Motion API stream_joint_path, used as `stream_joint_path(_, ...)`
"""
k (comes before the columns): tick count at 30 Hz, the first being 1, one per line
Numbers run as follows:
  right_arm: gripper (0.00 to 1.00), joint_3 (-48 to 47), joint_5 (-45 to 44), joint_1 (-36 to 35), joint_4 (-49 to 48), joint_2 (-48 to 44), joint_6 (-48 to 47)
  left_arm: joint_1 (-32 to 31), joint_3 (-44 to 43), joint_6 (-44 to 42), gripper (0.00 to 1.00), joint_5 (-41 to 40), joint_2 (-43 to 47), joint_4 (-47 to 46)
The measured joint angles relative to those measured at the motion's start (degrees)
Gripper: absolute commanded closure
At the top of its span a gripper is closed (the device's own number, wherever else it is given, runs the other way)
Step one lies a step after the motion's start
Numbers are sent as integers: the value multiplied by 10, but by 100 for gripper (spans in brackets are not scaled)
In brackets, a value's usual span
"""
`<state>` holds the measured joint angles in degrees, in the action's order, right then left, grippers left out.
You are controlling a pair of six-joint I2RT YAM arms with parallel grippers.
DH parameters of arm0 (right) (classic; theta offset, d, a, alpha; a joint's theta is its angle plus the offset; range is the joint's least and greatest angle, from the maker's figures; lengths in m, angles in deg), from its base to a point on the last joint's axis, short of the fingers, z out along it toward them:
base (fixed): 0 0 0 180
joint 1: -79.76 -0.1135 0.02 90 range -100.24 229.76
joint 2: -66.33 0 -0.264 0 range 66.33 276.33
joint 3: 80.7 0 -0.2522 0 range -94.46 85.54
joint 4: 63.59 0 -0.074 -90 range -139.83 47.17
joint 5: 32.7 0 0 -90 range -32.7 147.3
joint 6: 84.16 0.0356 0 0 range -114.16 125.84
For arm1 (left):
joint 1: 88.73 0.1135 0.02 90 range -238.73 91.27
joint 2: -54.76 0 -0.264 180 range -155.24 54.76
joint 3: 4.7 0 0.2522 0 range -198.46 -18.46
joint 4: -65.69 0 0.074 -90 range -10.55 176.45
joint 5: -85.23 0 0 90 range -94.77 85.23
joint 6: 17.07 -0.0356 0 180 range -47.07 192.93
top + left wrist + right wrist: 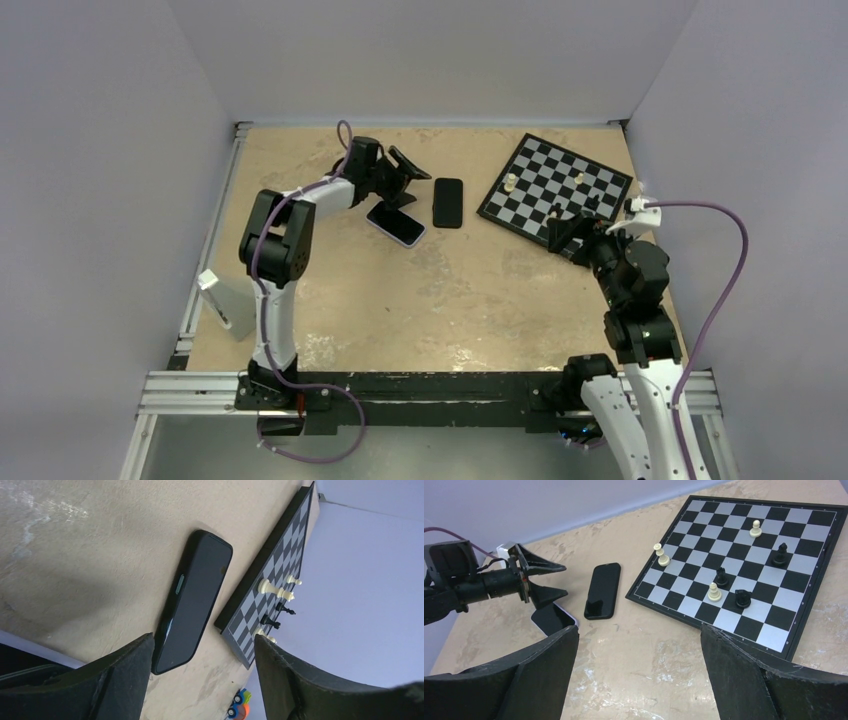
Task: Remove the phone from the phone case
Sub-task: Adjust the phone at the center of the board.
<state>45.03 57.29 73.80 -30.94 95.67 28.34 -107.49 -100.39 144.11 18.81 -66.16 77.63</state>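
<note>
Spare phone, chess set and oddments on a worn tan table

A phone in a black case point(448, 202) lies flat, screen up, towards the far edge of the table point(420, 300), just beside the near-left side of a chessboard point(555, 190). The board sits turned like a diamond in the far right corner. A few pieces stand scattered on it, among them a white piece point(755, 528) and a black piece point(782, 553). A white box point(225, 303) rests at the left edge, against the rail. A small orange, blue and green toy car point(240, 702) shows at the bottom of the left wrist view.
</note>
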Motion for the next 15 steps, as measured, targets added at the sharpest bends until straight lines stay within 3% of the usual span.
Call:
stream_joint_path(4,5,0,0,0,8,-2,1,-8,-35,-18,24,-15,-13,61)
stream_joint_path(10,6,0,0,0,10,-5,7,-10,-109,-84,23,-47,-26,237)
stream_joint_path(15,6,0,7,0,11,-10,11,-10,-112,-125,20,-53,-26,315)
